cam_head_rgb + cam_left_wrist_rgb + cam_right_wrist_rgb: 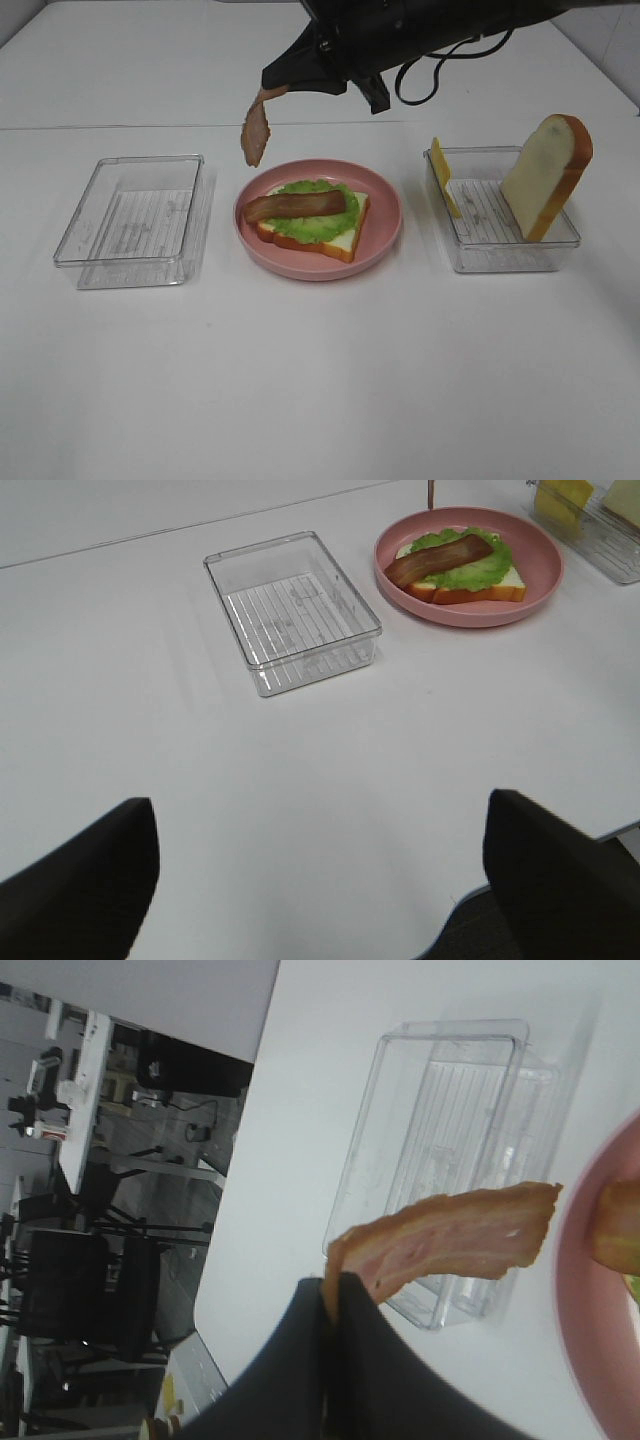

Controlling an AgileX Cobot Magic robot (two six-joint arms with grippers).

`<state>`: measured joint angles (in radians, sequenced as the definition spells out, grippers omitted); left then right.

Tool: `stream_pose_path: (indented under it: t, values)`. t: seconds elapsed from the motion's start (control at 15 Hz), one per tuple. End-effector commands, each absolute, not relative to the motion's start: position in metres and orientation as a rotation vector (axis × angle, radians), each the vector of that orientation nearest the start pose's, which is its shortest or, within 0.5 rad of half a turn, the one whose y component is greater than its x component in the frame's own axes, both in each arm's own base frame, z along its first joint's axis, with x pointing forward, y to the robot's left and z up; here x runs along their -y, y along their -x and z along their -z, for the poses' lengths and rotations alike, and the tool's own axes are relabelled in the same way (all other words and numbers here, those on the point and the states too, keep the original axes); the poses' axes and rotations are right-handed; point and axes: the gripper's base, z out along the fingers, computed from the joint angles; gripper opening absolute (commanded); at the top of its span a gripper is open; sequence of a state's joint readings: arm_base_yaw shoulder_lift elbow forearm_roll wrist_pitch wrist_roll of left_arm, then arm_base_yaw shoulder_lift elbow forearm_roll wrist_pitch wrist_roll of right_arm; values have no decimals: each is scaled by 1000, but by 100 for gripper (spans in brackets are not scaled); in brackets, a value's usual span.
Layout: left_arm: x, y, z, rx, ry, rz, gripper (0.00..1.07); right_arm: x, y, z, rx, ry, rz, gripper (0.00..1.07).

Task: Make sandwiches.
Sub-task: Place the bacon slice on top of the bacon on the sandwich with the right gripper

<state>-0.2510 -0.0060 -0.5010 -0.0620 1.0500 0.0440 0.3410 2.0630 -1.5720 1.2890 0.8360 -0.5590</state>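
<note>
Leftmost, near the worktop's left edge, sits a clear tray (130, 220), and the left claw (320, 880) gapes wide above the worktop's edge. At the middle the pink plate (388, 215) carries the half-built sandwich (312, 218), while the right claw (275, 82), reaching across, pinches a bacon strip (256, 128) dangling by the plate's back-left rim. Toward the right edge a second tray (500, 258) holds a cheese slice (444, 175) and an upright bread slice (545, 175).

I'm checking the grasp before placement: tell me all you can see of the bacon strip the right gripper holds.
The bacon strip is a thin, floppy toy slice, reddish-brown with pinkish streaks and wavy edges. The right gripper pinches one end, shut; the rest dangles near the far left edge of the pink plate, touching nothing else.
</note>
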Motion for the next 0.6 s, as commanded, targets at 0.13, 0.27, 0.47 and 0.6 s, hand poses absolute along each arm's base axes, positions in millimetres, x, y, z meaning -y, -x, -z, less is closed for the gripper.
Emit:
stream_pose_path:
  t: [0.13, 0.27, 0.47, 0.6]
  values:
    - [3, 9, -279, -1978, -299, 210, 84, -233, -418, -198, -2378, -3, -1458, 0]
    - [3, 9, -279, -1978, -299, 210, 84, -229, -420, -174, -2462, 39, -1363, 0]
    - [3, 9, -279, -1978, -299, 210, 84, -221, -420, -169, -2549, 26, -1225, 0]
    - [3, 9, -279, -1978, -299, 210, 84, -208, -422, -172, -2599, -4, -1117, 0]
